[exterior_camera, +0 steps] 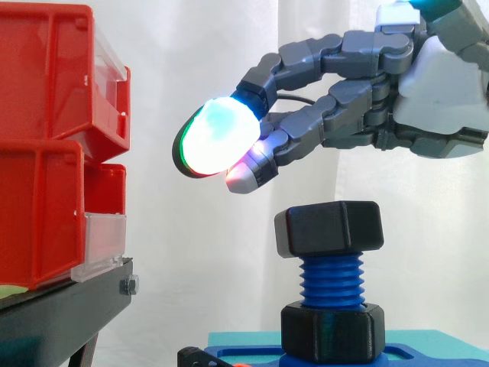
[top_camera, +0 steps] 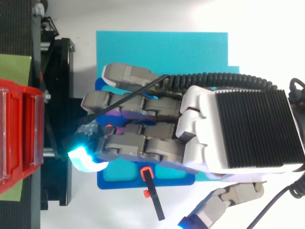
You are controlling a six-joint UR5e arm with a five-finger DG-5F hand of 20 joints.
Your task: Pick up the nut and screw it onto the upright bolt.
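One black nut (exterior_camera: 329, 228) sits on top of the upright blue bolt (exterior_camera: 331, 280), with bare threads below it down to a black hex collar (exterior_camera: 331, 330). Above and apart from the nut, the hand (exterior_camera: 428, 84) hangs with fingers stretched loosely toward the red bins (exterior_camera: 46, 138), holding nothing; its glowing fingertips (exterior_camera: 218, 138) lie up and left of the nut
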